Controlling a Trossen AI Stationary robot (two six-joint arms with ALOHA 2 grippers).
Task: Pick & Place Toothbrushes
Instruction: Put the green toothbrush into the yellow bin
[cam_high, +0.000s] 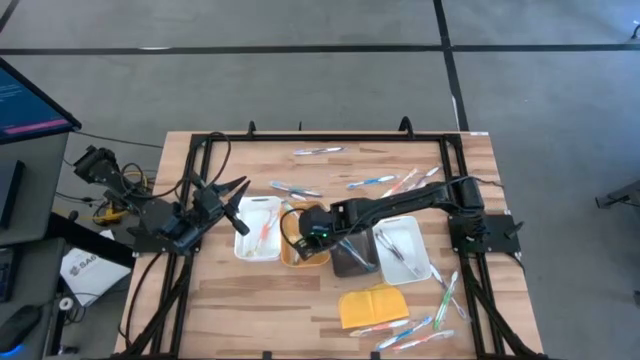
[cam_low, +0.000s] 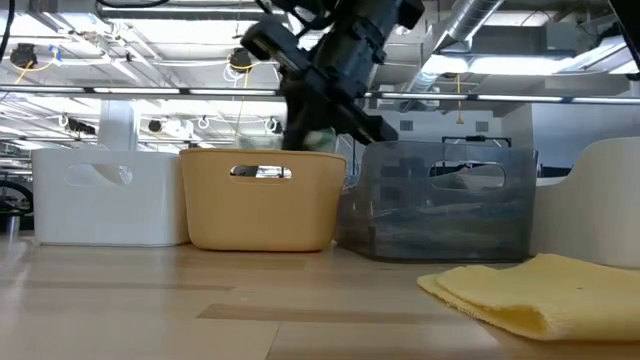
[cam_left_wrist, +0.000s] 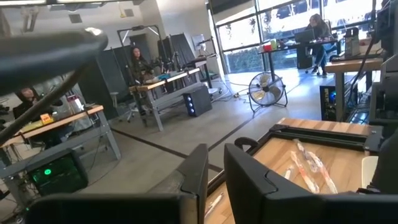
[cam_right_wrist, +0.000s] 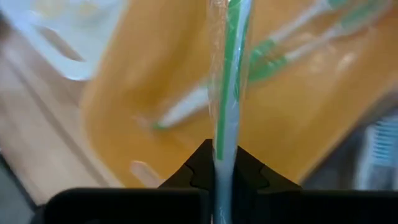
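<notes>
A green-and-white plastic toothbrush (cam_right_wrist: 227, 93) in clear wrapping is pinched between the closed fingers of the right gripper (cam_right_wrist: 225, 169), hanging over the orange rectangular plastic tray (cam_high: 297, 252) near the table's middle, where another green toothbrush (cam_right_wrist: 273, 56) already lies. The left gripper (cam_high: 236, 205) hovers at the table's left edge beside the white tray (cam_high: 258, 228), fingers slightly apart, holding nothing.

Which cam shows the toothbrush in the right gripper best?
Right wrist view: the wrapped green toothbrush stands pinched in the shut right gripper, over the orange tray. The high view shows only the gripper above that tray, brush hidden. The low view shows the arm, no clear brush. The left wrist view misses it.
</notes>
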